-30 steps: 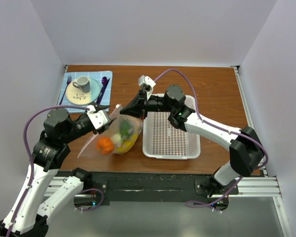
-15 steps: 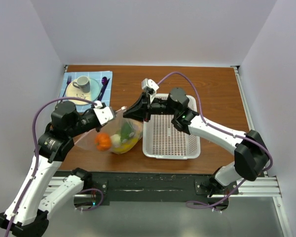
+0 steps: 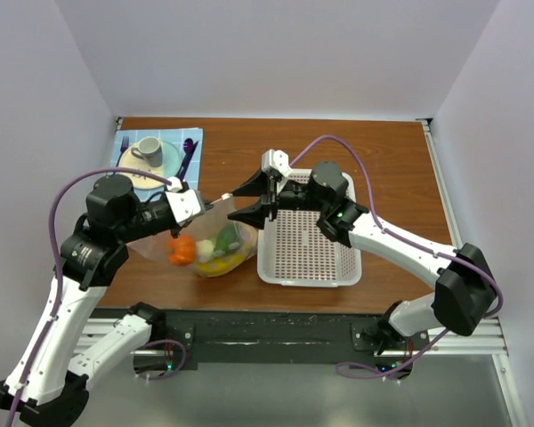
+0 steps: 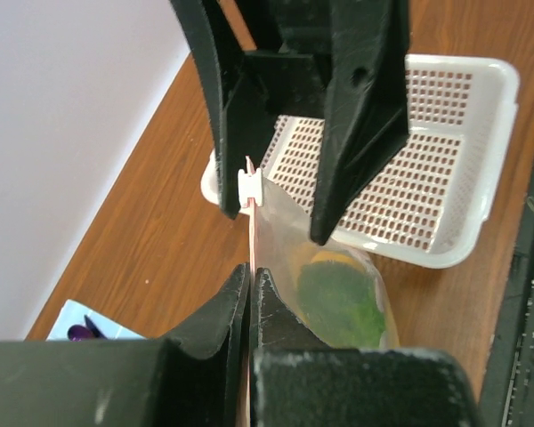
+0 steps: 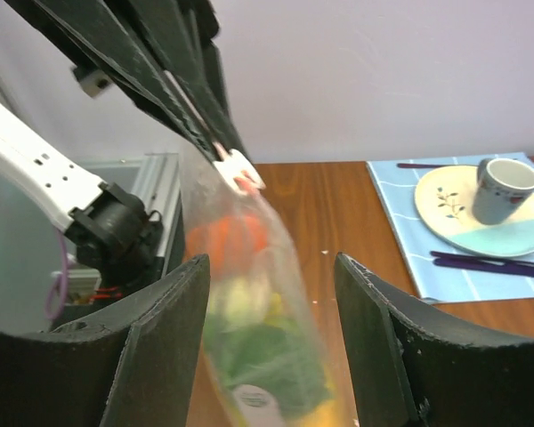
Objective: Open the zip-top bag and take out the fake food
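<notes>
Clear glossy plastic zip-top bag [image 3: 215, 222]; wooden table [image 3: 383, 160]; basket [image 3: 307, 242] probably matt plastic.

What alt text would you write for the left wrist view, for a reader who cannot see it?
The left hand is shut on the mouth of a clear zip-top bag, while the right hand stands open around its white slider. Green and yellow fake food shows inside the bag, and a white basket sits behind on the wooden table.

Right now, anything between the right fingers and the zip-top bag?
Nothing visible. The right fingers stand open either side of the mouth of the zip-top bag, beside its white slider; the left fingers are shut on the zip strip nearby.
</notes>
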`<action>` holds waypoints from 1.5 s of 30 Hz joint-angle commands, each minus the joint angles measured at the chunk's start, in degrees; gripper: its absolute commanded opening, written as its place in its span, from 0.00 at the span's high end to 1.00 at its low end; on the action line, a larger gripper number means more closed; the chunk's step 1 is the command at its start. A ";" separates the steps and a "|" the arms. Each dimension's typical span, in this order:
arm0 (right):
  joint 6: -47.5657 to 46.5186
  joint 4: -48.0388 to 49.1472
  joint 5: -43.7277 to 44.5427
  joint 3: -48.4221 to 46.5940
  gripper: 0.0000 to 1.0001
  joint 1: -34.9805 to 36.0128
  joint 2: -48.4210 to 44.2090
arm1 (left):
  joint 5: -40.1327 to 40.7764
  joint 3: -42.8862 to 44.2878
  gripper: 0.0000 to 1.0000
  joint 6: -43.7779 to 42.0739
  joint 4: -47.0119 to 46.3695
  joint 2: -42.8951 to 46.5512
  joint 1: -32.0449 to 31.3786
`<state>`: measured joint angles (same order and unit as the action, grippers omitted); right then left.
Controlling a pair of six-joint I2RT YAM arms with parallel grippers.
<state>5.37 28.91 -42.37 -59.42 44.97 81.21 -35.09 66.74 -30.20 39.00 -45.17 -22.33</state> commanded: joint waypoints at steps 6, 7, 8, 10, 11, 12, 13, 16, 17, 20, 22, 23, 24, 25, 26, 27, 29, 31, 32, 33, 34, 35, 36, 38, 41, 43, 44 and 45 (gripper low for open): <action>-2.22 1.05 -0.95 -3.78 0.38 -0.32 0.26 | -6.83 3.75 1.00 0.67 2.39 0.61 -0.35; -1.51 1.93 -2.79 -3.78 0.39 -0.32 0.44 | -6.75 3.66 1.00 0.66 2.74 0.61 -0.35; -0.72 2.73 -3.59 -3.69 0.39 -0.32 0.53 | -6.74 3.57 1.00 0.49 3.01 0.69 -0.35; 1.48 4.57 -5.00 -3.69 0.41 -0.23 0.88 | -6.66 3.22 1.00 0.31 3.01 0.78 -0.35; 2.53 5.02 -6.92 -3.77 0.42 -0.32 0.88 | -6.31 3.13 1.00 0.40 3.01 0.87 -0.35; 2.89 5.19 -7.72 -4.12 0.44 -0.32 1.40 | -6.22 2.96 1.00 0.40 2.92 0.96 -0.35; 3.16 4.93 -8.51 -4.47 0.47 -0.32 1.67 | -6.22 2.87 1.00 0.49 2.66 1.05 -0.35; 3.60 3.88 -10.10 -5.01 0.64 -0.24 2.55 | -6.22 2.61 1.00 0.75 2.22 1.31 -0.35; 4.03 3.62 -10.54 -5.09 0.69 -0.32 2.99 | -6.13 2.61 1.00 0.75 2.22 1.40 -0.35; 4.21 2.48 -11.24 -5.79 0.89 -0.32 3.52 | -6.13 2.69 1.00 0.75 2.04 1.49 -0.35; 4.21 2.12 -11.42 -6.06 0.99 -0.32 3.69 | -6.04 2.78 1.00 0.93 1.87 1.66 -0.35; 4.13 1.68 -11.33 -6.32 1.00 -0.32 3.61 | -6.13 2.69 1.00 1.01 1.78 1.75 -0.35; 3.95 1.42 -11.16 -6.41 1.00 -0.32 3.52 | -6.22 2.61 1.00 1.10 1.78 1.66 -0.35; 3.69 1.07 -10.98 -6.67 1.00 -0.32 3.34 | -6.30 2.43 1.00 1.36 1.69 1.66 -0.35; 3.69 0.98 -10.89 -7.02 1.00 -0.32 3.25 | -6.65 1.99 0.88 1.72 1.60 1.57 -0.35; 3.77 0.98 -10.81 -7.20 1.00 -0.24 3.08 | -6.92 1.73 0.76 1.89 1.25 1.40 -0.35; 3.95 0.80 -10.80 -7.64 1.00 -0.32 2.90 | -7.88 0.77 0.52 2.94 0.38 1.22 -0.35; 4.13 0.54 -10.72 -7.82 1.00 -0.32 2.90 | -8.50 0.50 0.38 4.43 -1.64 0.87 -0.35; 4.13 0.19 -10.72 -7.99 1.00 -0.32 2.90 | -8.94 0.50 0.27 5.05 -2.43 0.35 -0.35; 4.13 0.01 -10.80 -8.08 1.00 -0.24 2.90 | -9.29 0.58 0.25 5.67 -4.09 -0.18 -0.35; 4.13 -0.16 -10.89 -7.99 1.00 -0.23 2.99 | -9.90 0.85 0.25 6.80 -4.72 -0.62 -0.35; 4.30 -0.08 -10.89 -8.08 1.00 -0.23 3.08 | -11.04 1.20 0.24 7.43 -5.51 -1.67 -0.35; 4.39 -0.16 -10.98 -8.08 1.00 -0.23 2.99 | -11.66 1.29 0.24 8.04 -7.08 -2.11 -0.35; 4.65 -0.17 -11.16 -8.08 1.00 -0.15 2.99 | -12.19 1.11 0.24 9.98 -9.20 -3.08 -0.35; 4.65 -0.34 -10.63 -7.91 1.00 -0.06 2.90 | -12.63 0.76 0.31 12.17 -13.07 -3.96 -0.35; 4.13 -0.78 -10.45 -7.91 1.00 -0.15 2.64 | -13.16 1.02 0.37 12.44 -13.43 -4.58 -0.44; 3.95 -1.04 -10.28 -7.99 1.00 -0.15 2.64 | -12.90 1.02 0.45 12.35 -13.34 -4.67 -0.44; 3.78 -1.22 -10.19 -8.08 1.00 -0.06 2.55 | -12.64 1.02 0.49 12.01 -13.08 -4.58 -0.44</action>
<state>9.17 26.79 -52.49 -64.62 44.95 84.86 -45.95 67.59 -20.27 30.17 -49.93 -22.44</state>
